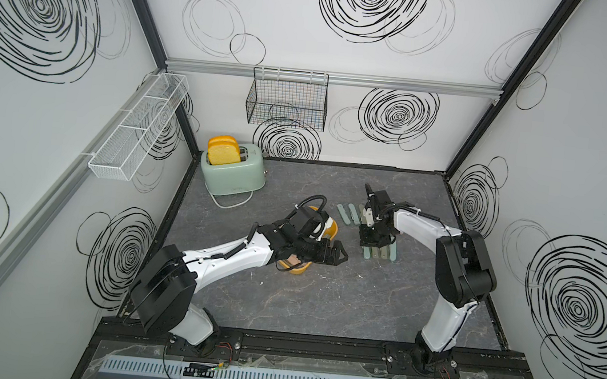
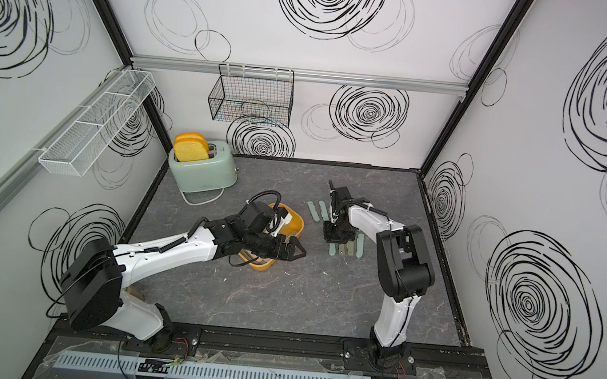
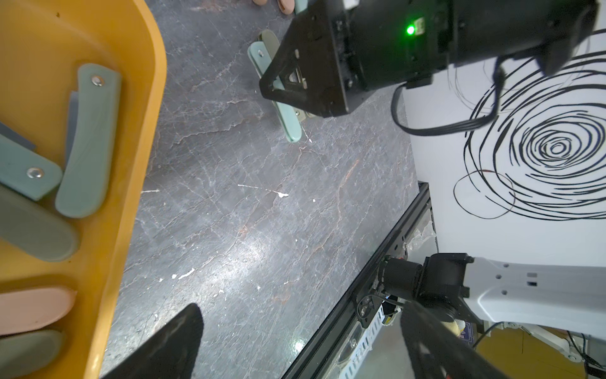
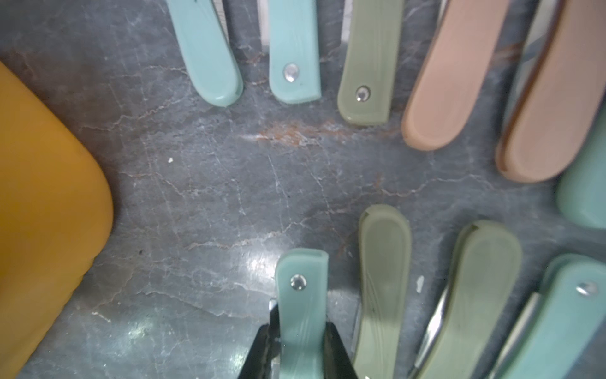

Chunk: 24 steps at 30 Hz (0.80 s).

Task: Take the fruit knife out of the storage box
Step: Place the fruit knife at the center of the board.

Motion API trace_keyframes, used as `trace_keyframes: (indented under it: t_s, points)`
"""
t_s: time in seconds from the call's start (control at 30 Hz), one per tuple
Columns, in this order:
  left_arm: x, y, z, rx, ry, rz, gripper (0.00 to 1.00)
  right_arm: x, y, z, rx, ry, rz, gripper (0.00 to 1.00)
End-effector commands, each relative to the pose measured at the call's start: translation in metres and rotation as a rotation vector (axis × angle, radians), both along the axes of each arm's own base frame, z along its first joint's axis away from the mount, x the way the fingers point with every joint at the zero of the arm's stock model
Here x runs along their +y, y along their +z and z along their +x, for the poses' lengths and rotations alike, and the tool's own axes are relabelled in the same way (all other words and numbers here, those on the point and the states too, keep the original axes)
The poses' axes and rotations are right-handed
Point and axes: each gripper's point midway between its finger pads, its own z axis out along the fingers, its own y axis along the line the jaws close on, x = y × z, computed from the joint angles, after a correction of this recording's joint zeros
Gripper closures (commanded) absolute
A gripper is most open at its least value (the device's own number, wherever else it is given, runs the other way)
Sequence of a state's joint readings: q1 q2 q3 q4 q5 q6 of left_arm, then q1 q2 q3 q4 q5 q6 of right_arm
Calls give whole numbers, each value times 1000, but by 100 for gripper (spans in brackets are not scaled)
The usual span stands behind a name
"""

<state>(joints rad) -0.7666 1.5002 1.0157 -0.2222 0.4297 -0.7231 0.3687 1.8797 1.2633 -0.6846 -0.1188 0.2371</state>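
my right gripper [image 4: 300, 341] clamped a teal fruit knife [image 4: 301, 288] down at the table [image 4: 196, 197], outside the storage box [image 4: 49, 197]; i wanted it laid flat, clear of its neighbours [image 4: 383, 262]. left gripper [image 1: 339, 255] gaped wide, empty.

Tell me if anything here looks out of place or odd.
Only the box: its knives lie jumbled, overlapping at angles, while the laid-out knives sit in neat rows on the table.

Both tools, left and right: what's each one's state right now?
Left tool: open, holding nothing.
Right tool: closed on a teal fruit knife.
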Motion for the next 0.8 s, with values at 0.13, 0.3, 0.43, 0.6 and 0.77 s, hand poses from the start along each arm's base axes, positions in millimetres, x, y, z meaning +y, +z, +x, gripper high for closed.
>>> trace_keyframes:
  t_s: [0.13,0.3,0.43,0.6,0.77]
  points:
    - [-3,9,10,-36,-13,-16,2,-2,-11,18,-7,21,-23,85]
    - [6,10,15,-37,5,-14,2,-8,-12,21,-15,8,-59,74]
    - [18,17,22,-45,39,-31,2,-7,-4,23,-35,8,-58,63]
    - [36,26,27,-58,83,-45,2,-5,13,28,-68,1,-63,58]
    - [62,35,29,-78,144,-51,2,10,43,33,-126,9,-51,58]
